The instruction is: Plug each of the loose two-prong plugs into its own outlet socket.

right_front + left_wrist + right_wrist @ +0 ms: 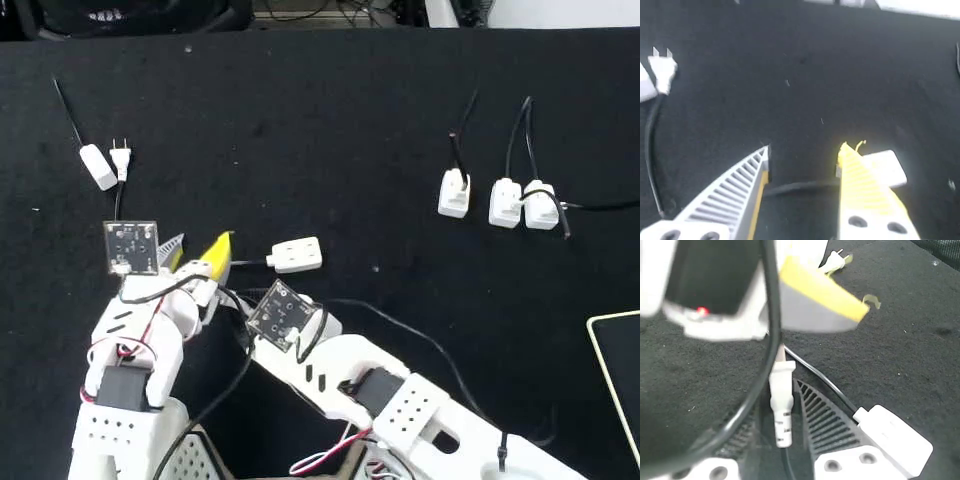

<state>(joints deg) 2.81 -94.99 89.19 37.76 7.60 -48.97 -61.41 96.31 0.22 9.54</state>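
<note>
Near the front of the bench (360, 110), between my two arms: the socket (297, 255), a flat white plastic block with rounded corners. It lies on black felt-like cloth, its long axis running across the high view. Its thin black cord leaves the end that faces the left hand (804, 150).

My left hand stands apart and grips nothing. One finger is white ribbed plastic (735, 190), the other yellow (860, 180), and a black cable (800, 187) crosses the gap at their roots. The socket lies just beside the yellow finger, on its outer side.

My right hand (787, 390) appears clamped on the held plug (781, 400), a slim white moulded body. The plug's long axis runs along the hand, toward the left hand's yellow finger. The socket sits near this plug, off to one side and not in line with it. I judge that the coming move turns on swinging the plug's axis round to meet the socket's face, and that the right arm is the nearer one for it. Which end carries the prongs I cannot tell.

Far corner, well apart: the loose plug (121, 158), its two bright metal prongs pointing away from the arms, just beside a white adapter block (97, 166). The left arm is nearer to it.

Opposite side: three white blocks (506, 202) with black cords. Whether they are seated pairs I cannot tell.
</note>
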